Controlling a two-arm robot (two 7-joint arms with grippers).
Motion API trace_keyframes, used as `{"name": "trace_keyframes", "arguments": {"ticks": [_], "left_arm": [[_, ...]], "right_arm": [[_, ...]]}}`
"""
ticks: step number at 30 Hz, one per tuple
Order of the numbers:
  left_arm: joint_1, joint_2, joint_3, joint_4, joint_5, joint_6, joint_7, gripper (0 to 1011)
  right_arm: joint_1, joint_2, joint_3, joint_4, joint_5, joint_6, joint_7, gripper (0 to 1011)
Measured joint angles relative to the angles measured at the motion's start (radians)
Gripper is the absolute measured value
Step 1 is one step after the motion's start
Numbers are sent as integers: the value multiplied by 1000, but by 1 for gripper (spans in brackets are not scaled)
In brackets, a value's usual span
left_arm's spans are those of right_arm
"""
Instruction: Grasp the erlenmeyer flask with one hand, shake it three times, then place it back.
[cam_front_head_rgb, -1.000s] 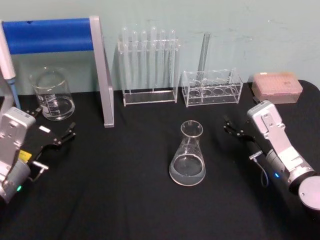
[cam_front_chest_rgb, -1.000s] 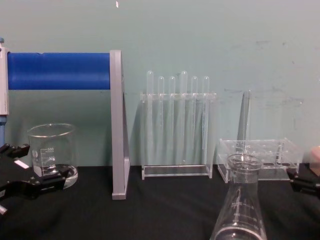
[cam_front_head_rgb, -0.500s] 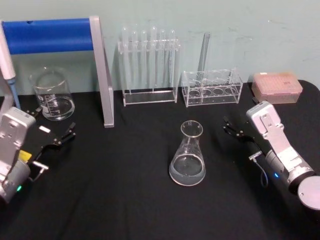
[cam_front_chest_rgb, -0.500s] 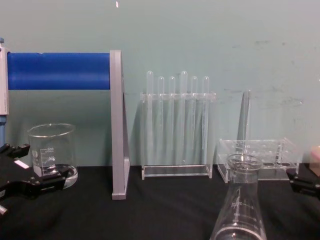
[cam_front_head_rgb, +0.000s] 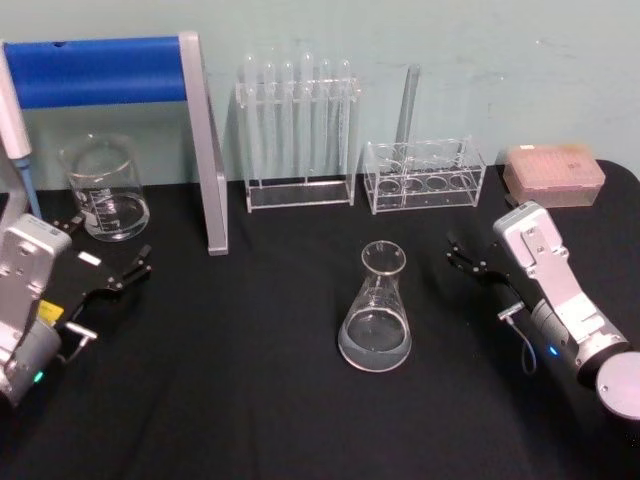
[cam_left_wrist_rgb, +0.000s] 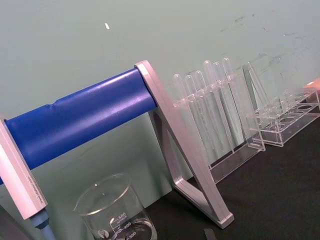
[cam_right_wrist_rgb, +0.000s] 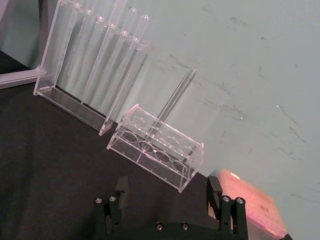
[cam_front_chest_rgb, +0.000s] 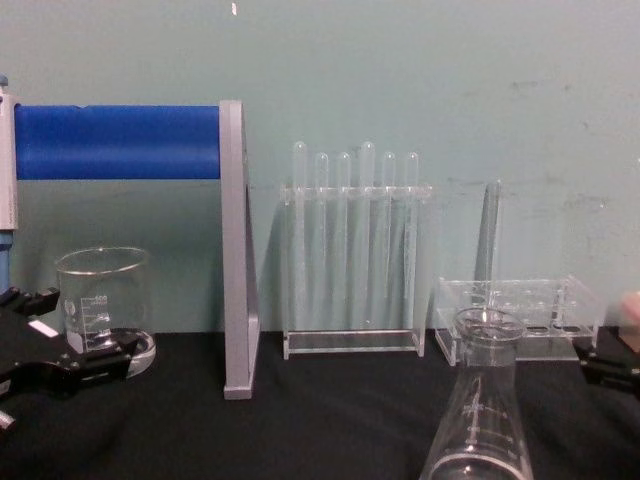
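The erlenmeyer flask (cam_front_head_rgb: 377, 310) stands upright on the black table, near the middle and slightly right; in the chest view its neck and flared lip (cam_front_chest_rgb: 484, 400) rise at the lower right. My right gripper (cam_front_head_rgb: 457, 252) is held above the table to the flask's right, pointing toward it, a short gap away. Its fingers (cam_right_wrist_rgb: 120, 189) stand apart with nothing between them. My left gripper (cam_front_head_rgb: 105, 250) is held above the table's left, open and empty, just in front of the beaker (cam_front_head_rgb: 105, 190).
A blue-and-grey stand (cam_front_head_rgb: 205, 150) sits at the back left. Behind the flask are a tall test tube rack (cam_front_head_rgb: 298, 130) and a low clear rack (cam_front_head_rgb: 425, 178) holding one tube. A pink tip box (cam_front_head_rgb: 553, 172) is at the back right.
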Motion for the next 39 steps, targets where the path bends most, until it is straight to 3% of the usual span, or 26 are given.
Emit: {"name": "trace_keyframes", "arguments": {"ticks": [39], "left_arm": [[0, 0, 0, 0, 0, 0, 0, 1001]], "right_arm": [[-1, 1, 0, -1, 2, 0, 0, 1000]]}}
